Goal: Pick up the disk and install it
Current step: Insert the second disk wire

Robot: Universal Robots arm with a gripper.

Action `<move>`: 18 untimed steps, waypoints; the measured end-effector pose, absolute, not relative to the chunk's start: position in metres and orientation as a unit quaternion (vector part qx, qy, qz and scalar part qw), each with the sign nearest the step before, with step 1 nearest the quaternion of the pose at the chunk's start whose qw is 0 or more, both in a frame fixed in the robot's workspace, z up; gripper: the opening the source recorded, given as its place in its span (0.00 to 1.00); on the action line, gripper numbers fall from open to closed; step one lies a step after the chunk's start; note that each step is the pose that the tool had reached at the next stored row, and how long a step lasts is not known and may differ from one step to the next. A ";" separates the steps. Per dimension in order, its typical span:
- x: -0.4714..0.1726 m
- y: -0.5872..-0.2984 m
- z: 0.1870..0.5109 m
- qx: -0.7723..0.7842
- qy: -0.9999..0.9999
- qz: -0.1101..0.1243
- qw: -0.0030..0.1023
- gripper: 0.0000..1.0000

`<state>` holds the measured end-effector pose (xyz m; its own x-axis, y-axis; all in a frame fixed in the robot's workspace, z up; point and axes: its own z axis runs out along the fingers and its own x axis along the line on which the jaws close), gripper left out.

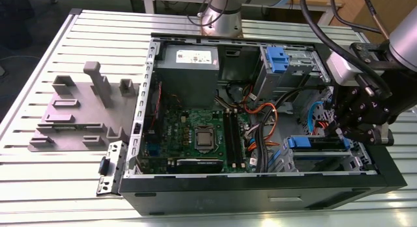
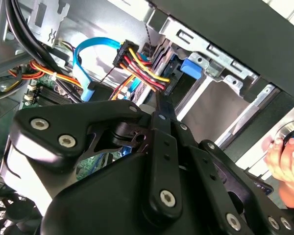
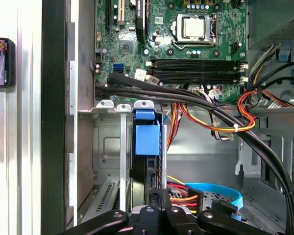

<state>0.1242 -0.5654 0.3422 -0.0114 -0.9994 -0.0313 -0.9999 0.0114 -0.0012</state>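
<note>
My black gripper (image 1: 357,120) hangs over the blue-bracketed silver disk (image 3: 147,139) seated in the case's drive bay (image 3: 110,147); its jaws are shut.

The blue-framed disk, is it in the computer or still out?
In. The silver-grey disk in its bright blue plastic bracket stands on edge in the metal drive cage inside the black computer case, the gripper beside it.
</note>
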 end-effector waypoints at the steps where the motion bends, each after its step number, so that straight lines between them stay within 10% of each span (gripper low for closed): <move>1: 0.122 -0.565 0.342 -0.703 0.711 0.011 0.012 0.11; 18: 0.115 -0.559 0.360 -0.703 0.711 0.011 0.012 0.11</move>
<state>0.1146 -0.5593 0.3600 -0.0113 -0.9994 -0.0318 -0.9999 0.0114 -0.0011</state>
